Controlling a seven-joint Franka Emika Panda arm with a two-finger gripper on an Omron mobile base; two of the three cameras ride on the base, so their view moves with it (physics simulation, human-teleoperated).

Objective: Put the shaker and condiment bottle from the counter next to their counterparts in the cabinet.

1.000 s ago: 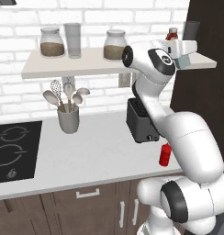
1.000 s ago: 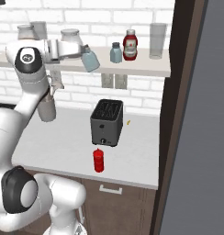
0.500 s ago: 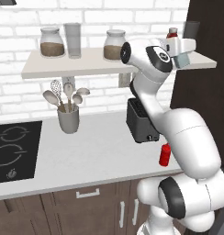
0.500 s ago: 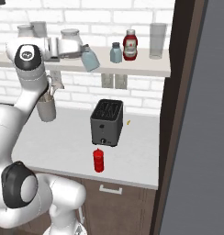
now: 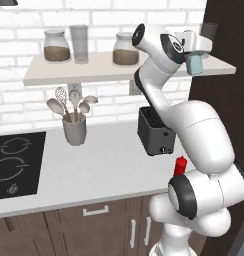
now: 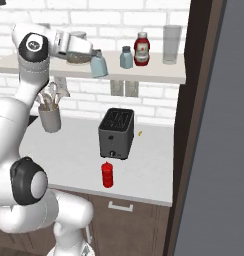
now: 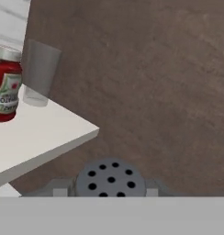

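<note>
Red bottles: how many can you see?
2. A labelled red bottle stands on the shelf beside a small shaker; a plain red squeeze bottle stands on the counter before the toaster.

On the left we see a black hob (image 5: pixel 14 162) set into the pale counter (image 5: pixel 101 172). A grey pot (image 5: pixel 75 131) of spoons and a whisk stands near the brick wall (image 5: pixel 24 100). Further right sits a dark toaster (image 6: pixel 116 133), its slots facing up. Up high, two lidded jars (image 5: pixel 57 46) with brown filling flank a tall grey tumbler (image 5: pixel 79 43), while a second tumbler (image 6: pixel 171 44) stands near the far right end beside a dark wooden panel (image 6: pixel 194 125). Brown drawers with white handles (image 5: pixel 95 210) run below the counter.
</note>
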